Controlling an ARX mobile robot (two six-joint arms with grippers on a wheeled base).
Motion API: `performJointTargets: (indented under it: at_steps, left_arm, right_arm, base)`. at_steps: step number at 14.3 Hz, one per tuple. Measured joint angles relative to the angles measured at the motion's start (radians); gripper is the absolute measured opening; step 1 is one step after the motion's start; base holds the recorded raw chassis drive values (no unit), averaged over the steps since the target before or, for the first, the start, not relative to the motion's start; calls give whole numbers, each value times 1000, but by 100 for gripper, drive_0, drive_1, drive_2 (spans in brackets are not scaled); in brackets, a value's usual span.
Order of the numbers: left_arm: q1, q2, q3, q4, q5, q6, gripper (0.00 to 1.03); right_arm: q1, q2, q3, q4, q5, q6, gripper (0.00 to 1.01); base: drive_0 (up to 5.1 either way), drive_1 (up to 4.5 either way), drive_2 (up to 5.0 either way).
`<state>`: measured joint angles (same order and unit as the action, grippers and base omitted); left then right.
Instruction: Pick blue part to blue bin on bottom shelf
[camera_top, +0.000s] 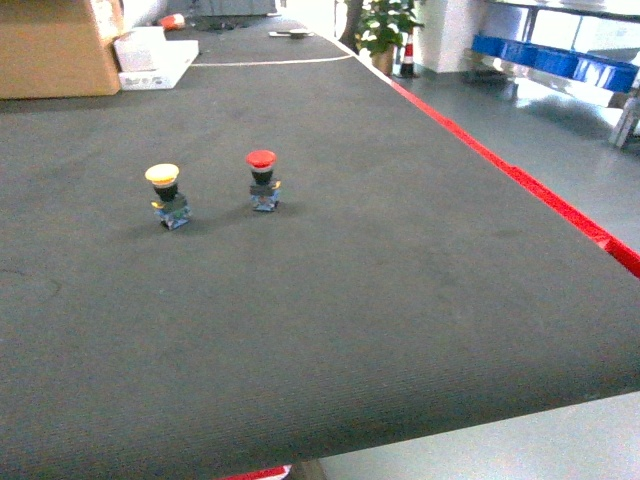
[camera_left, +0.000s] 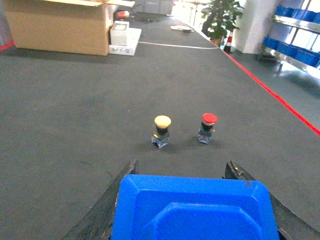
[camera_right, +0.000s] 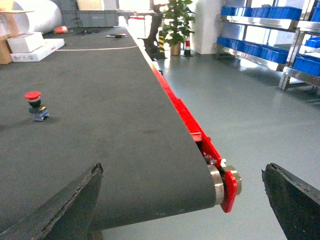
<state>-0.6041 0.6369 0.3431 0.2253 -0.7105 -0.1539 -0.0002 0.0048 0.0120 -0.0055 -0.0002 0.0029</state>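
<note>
The blue part (camera_left: 195, 210) sits between the two dark fingers (camera_left: 107, 205) of the left jaws (camera_left: 182, 172), filling the bottom of the left wrist view; its flat moulded top faces the camera, and the fingers flank its left and right edges, clenched on it. It is held above the dark surface (camera_left: 75, 110), nearer the camera than the two push-buttons standing on it: a yellow-capped button (camera_left: 162, 131) and, just to its right, a red-capped button (camera_left: 207, 127), both upright and set apart from each other.

In the head view neither arm shows; the two buttons stand on the surface, whose right edge carries a red border (camera_top: 520, 180).

The right jaws (camera_right: 182, 200) are released, their fingers spread wide with nothing between them, hanging over the red-edged end of the surface where a roller (camera_right: 220, 182) shows.

Beyond, across the grey floor, steel racks hold rows of blue bins (camera_right: 260, 50). A cardboard box (camera_left: 60, 25) rests at the surface's far left.
</note>
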Motion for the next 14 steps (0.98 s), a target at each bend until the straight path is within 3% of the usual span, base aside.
performJointTargets:
  at_steps: [14]
  left_arm:
    - [0,0,0,0,0,0,44]
  right_arm:
    - [0,0,0,0,0,0,98]
  base:
    - [-158,-158,-158]
